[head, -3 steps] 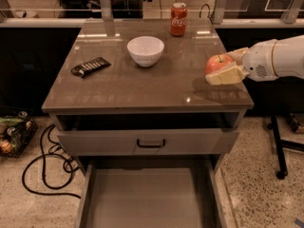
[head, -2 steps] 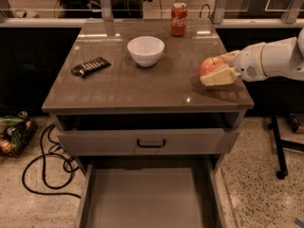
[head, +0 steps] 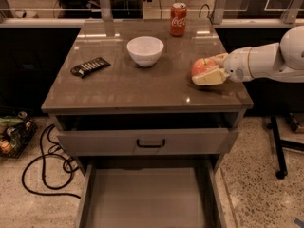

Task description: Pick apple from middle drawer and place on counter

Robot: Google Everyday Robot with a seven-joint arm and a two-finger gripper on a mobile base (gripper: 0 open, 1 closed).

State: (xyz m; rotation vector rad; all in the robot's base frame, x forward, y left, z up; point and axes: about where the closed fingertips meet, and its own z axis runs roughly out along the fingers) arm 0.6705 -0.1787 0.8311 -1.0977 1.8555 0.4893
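Apple (head: 200, 65) is clamped in the gripper (head: 207, 70), closed on its sides, and we hold it low over the right part of the tabletop (head: 133, 87), which we judge leaves little drop at release.

Overhead light falls bright on the glossy counter (head: 142, 87), leaving white glare along its far edge and a pinpoint glint near the front. The gripper (head: 211, 69), over the counter's right side and clasping the apple (head: 200, 66), casts a soft shadow beneath. The open middle drawer (head: 147, 201) lies dim.
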